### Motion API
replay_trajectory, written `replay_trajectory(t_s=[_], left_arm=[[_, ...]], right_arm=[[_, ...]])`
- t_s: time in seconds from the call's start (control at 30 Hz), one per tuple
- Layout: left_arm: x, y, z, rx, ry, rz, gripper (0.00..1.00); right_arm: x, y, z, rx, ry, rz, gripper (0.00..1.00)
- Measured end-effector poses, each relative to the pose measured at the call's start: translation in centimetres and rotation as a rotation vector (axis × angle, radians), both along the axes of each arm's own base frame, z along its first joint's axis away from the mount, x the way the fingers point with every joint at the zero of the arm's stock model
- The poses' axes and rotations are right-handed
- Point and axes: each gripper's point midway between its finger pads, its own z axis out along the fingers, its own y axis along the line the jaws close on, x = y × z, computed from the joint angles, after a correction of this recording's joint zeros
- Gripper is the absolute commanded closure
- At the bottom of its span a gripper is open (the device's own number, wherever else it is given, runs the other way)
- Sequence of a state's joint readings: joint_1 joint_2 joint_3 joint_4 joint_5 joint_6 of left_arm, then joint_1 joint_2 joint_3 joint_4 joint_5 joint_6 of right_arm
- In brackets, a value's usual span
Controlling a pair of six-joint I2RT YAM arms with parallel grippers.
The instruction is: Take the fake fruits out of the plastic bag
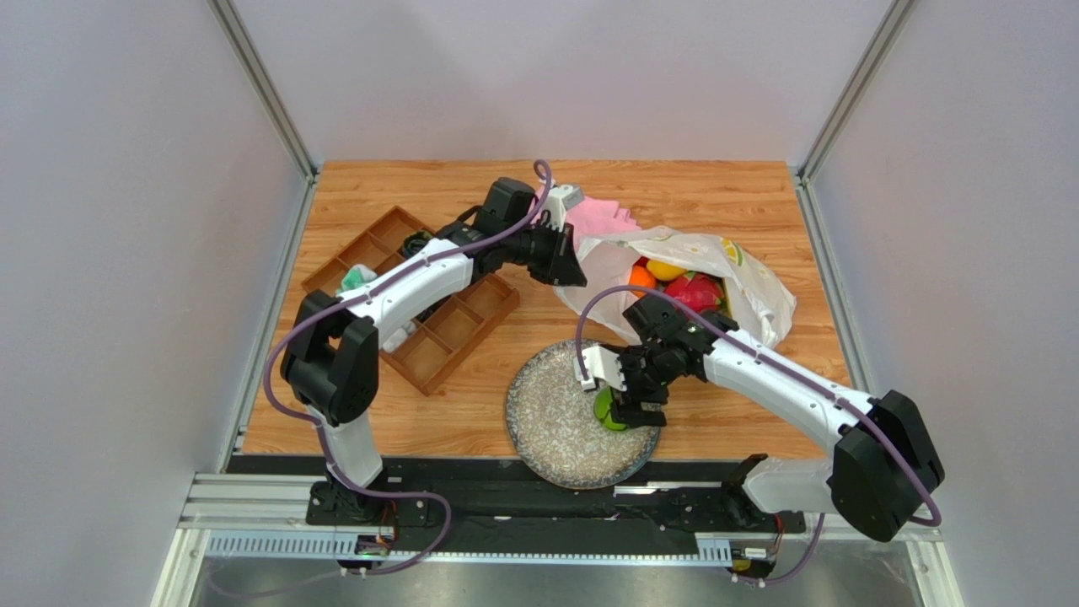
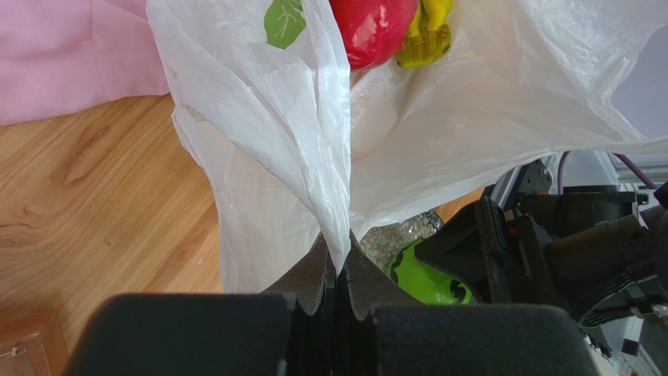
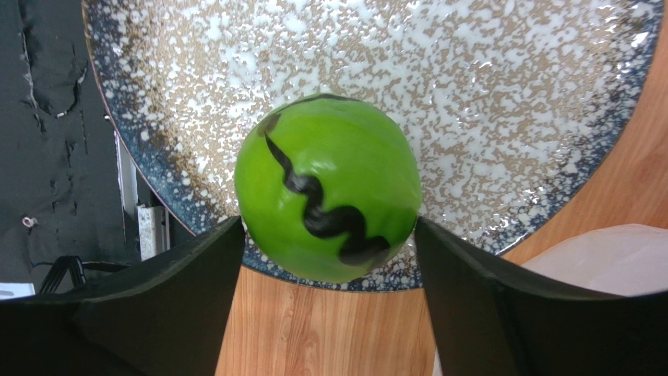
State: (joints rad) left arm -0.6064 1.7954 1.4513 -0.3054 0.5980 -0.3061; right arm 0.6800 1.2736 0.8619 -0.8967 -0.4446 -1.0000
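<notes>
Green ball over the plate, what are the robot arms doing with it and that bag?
They are emptying the bag of toy fruit. The left gripper pinches the bag's edge. The right gripper holds the green fruit between its fingers, over the plate. Red, orange and yellow fruits are in the bag.

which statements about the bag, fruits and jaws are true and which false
1. The left jaws pinch the bag. True.
2. The green fruit is inside the bag. False: it sits between the right jaws, over the plate.
3. The bag is empty. False: a red fruit and an orange fruit show inside.
4. A tray lies left of the plate. True.
</notes>
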Motion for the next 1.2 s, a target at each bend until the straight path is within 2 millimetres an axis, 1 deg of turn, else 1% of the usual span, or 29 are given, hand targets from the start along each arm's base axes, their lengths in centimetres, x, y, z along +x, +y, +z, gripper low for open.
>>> replay_trajectory(t_s=[0.07, 0.13, 0.17, 0.2, 0.23, 0.27, 0.33, 0.4, 0.47, 0.5, 0.53, 0.6, 0.63, 0.67, 0.7, 0.77, 0.83, 0.9, 1.03, 1.13, 1.2], left_arm=[[0.0, 0.0, 0.0, -0.001, -0.004, 0.000, 1.00], [0.1, 0.0, 0.0, 0.001, -0.007, -0.002, 1.00], [0.1, 0.0, 0.0, 0.001, -0.010, -0.002, 1.00], [0.1, 0.1, 0.0, 0.003, -0.014, -0.002, 1.00], [0.0, 0.1, 0.0, 0.004, -0.016, -0.003, 1.00], [-0.1, 0.2, 0.0, 0.005, -0.018, -0.005, 1.00], [-0.5, 0.5, 0.0, 0.009, -0.020, -0.008, 1.00], [-1.0, 0.9, 0.0, 0.011, -0.018, -0.009, 1.00], [-1.2, 1.0, 0.2, 0.009, -0.021, -0.009, 1.00], [-1.3, 1.0, 0.3, 0.007, -0.024, -0.009, 1.00], [-1.2, 1.0, 0.5, 0.004, -0.028, -0.009, 1.00], [-1.2, 1.0, 0.6, 0.001, -0.030, -0.009, 1.00], [-1.2, 1.0, 0.6, 0.001, -0.030, -0.009, 1.00], [-1.3, 1.0, 0.6, 0.001, -0.029, -0.009, 1.00], [-1.3, 1.0, 0.6, 0.000, -0.029, -0.010, 1.00], [-1.3, 1.0, 0.6, -0.001, -0.028, -0.011, 1.00], [-1.3, 1.0, 0.6, -0.001, -0.026, -0.012, 1.00], [-1.4, 1.0, 0.6, -0.003, -0.024, -0.014, 1.00], [-1.5, 0.9, 0.7, -0.007, -0.021, -0.019, 1.00], [-1.5, 0.9, 0.7, -0.008, -0.020, -0.021, 1.00], [-1.6, 0.9, 0.7, -0.008, -0.019, -0.022, 1.00]], right_arm=[[-0.2, -0.2, -0.3, -0.010, 0.005, -0.001, 0.00], [0.0, -0.3, 0.0, -0.013, -0.005, -0.005, 0.00], [0.2, -0.3, 0.5, -0.013, -0.012, -0.009, 0.00], [0.5, -0.2, 1.4, -0.008, -0.027, -0.015, 0.00], [0.8, 0.0, 2.5, 0.005, -0.043, -0.023, 0.00], [1.4, 0.3, 4.1, 0.031, -0.066, -0.040, 0.00], [3.1, 1.1, 8.1, 0.105, -0.130, -0.094, 0.00], [5.1, 1.1, 12.2, 0.184, -0.206, -0.163, 0.01], [6.9, 0.4, 15.1, 0.229, -0.265, -0.228, 0.04], [7.8, -0.2, 16.1, 0.240, -0.287, -0.265, 0.06], [8.7, -1.0, 16.4, 0.240, -0.296, -0.302, 0.09], [10.7, -2.9, 15.8, 0.212, -0.285, -0.385, 0.13], [11.5, -3.2, 15.1, 0.194, -0.268, -0.403, 0.16], [12.9, -4.6, 14.1, 0.165, -0.249, -0.461, 0.16], [13.8, -5.3, 13.1, 0.143, -0.229, -0.487, 0.16], [15.7, -6.7, 10.7, 0.087, -0.192, -0.541, 0.12], [17.1, -8.1, 8.7, 0.033, -0.174, -0.574, 0.04], [18.2, -8.9, 7.6, -0.007, -0.187, -0.579, 0.00], [20.0, -9.8, 6.3, -0.067, -0.224, -0.551, 0.00], [21.7, -10.3, 5.5, -0.114, -0.240, -0.533, 0.00], [22.4, -10.6, 4.7, -0.141, -0.242, -0.523, 0.00]])
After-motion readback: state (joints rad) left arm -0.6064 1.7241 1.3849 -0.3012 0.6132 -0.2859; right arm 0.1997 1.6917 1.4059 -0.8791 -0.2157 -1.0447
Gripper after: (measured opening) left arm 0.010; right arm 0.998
